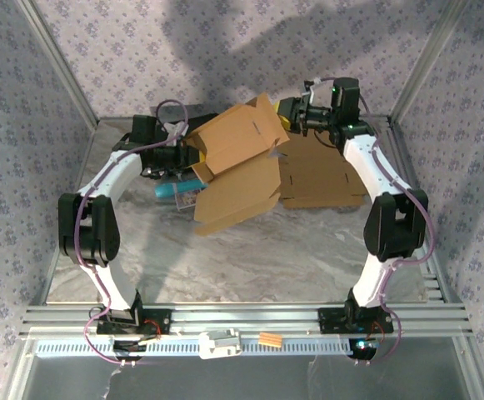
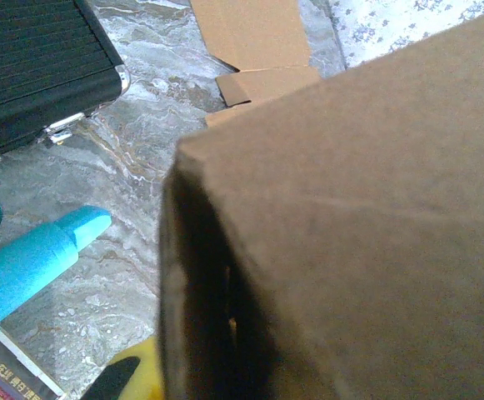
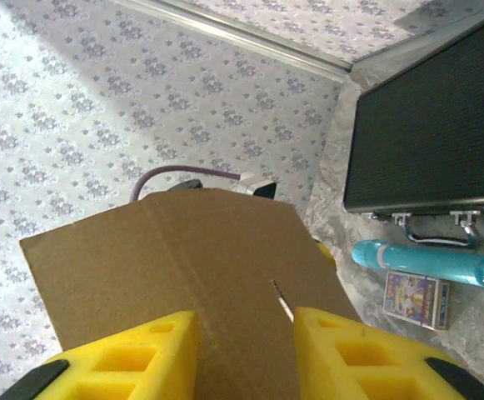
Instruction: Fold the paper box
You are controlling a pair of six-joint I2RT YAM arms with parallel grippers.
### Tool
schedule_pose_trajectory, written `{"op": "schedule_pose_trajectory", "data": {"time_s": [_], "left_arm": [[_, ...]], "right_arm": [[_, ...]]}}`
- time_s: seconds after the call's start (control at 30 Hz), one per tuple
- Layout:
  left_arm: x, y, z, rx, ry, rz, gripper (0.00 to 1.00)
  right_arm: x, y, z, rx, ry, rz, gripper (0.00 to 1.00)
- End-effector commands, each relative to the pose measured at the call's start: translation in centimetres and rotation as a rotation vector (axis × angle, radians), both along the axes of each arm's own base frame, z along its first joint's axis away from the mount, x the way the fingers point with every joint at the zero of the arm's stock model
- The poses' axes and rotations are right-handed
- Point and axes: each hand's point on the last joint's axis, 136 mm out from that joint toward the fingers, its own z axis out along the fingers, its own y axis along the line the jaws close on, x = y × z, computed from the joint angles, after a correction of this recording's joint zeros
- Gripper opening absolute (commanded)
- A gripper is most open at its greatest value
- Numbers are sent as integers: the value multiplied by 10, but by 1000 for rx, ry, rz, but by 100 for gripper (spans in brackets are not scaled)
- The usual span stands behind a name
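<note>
The brown paper box is held off the table at the back middle, partly folded, with its lower flaps hanging toward the tabletop. My left gripper meets the box's left corner and is shut on a wall of it. In the left wrist view the box covers most of the frame and one yellow finger shows beside it. My right gripper is at the box's upper right corner. Its jaws stand open, both yellow pads lying against a flat box panel.
A second flat cardboard sheet lies on the marble table under the right arm. A teal cylinder, a black ribbed case and a small printed card box sit at the back left.
</note>
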Motion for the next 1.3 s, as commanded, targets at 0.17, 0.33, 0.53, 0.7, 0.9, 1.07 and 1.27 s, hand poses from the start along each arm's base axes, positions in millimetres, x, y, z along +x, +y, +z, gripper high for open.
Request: {"op": "schedule_pose_trajectory", "data": {"time_s": [0.17, 0.33, 0.53, 0.7, 0.9, 1.07, 1.27], "left_arm": [[3, 3, 8, 7, -13, -12, 0], [2, 3, 9, 10, -11, -12, 0], [2, 2, 11, -4, -7, -16, 0], [1, 2, 10, -3, 0, -15, 0], [-1, 2, 12, 1, -2, -18, 0], [-3, 2, 14, 5, -12, -23, 0], [-7, 1, 16, 22, -18, -30, 0]], "right_arm": [[-30, 10, 19, -21, -85, 55, 38], [-37, 16, 19, -44, -110, 76, 39], [-41, 11, 18, -44, -120, 67, 41], [-47, 22, 12, -86, -122, 100, 43], [-52, 30, 6, -136, -131, 110, 43], [-50, 33, -6, -242, -162, 104, 44], [-49, 37, -24, -380, -175, 98, 46]]}}
